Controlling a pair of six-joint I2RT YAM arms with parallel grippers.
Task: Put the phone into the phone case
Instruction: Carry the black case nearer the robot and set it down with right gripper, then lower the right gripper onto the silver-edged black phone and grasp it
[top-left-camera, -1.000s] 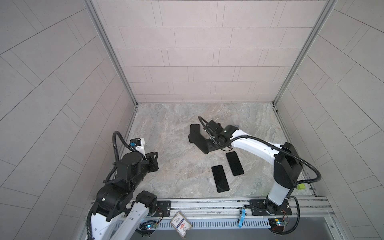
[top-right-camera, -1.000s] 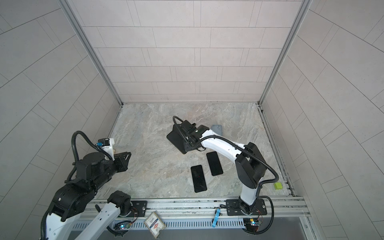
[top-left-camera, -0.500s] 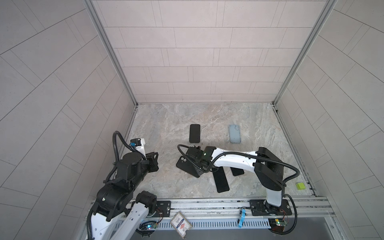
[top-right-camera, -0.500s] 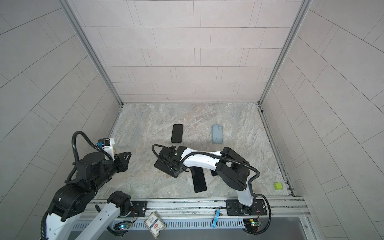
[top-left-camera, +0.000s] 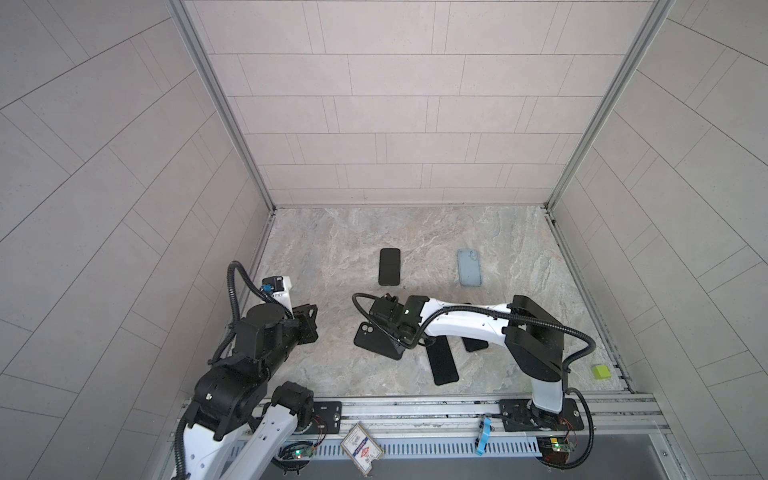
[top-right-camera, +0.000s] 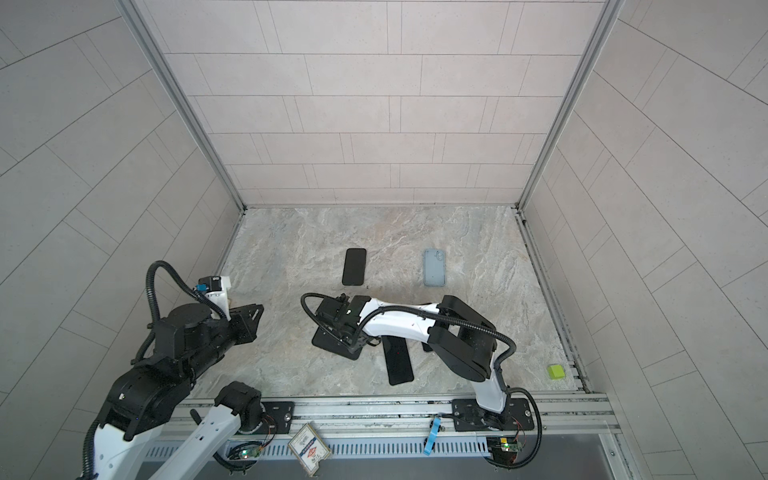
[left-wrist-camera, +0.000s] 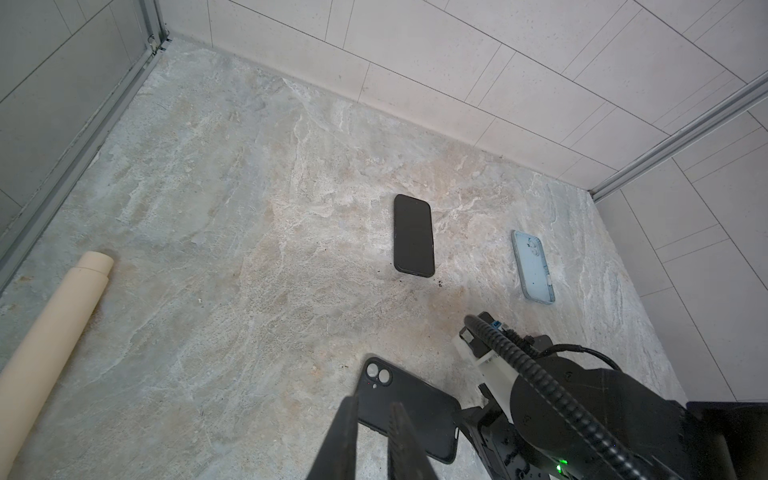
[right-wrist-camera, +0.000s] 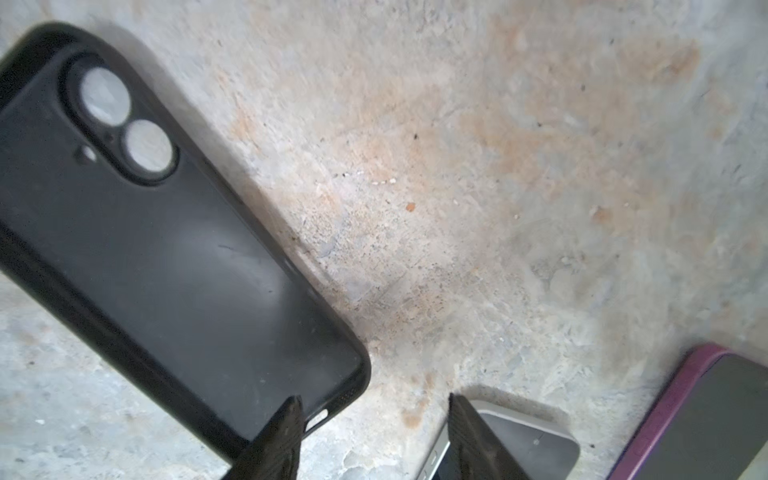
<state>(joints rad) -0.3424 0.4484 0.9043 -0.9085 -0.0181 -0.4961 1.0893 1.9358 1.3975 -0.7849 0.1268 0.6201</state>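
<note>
Right gripper (right-wrist-camera: 374, 432), jaws now parted, has carried the black soft phone case (right-wrist-camera: 166, 249) forward and released it flat beside 2 dark phones (top-left-camera: 442, 359). Left gripper (left-wrist-camera: 374, 436) hovers nearly closed, empty. Insertion can follow.

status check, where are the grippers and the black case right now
Right gripper open, empty, over the black phone case. Case flat on table, no phone in it. Left gripper nearly shut, empty, held back. Dark phone beside case.
</note>
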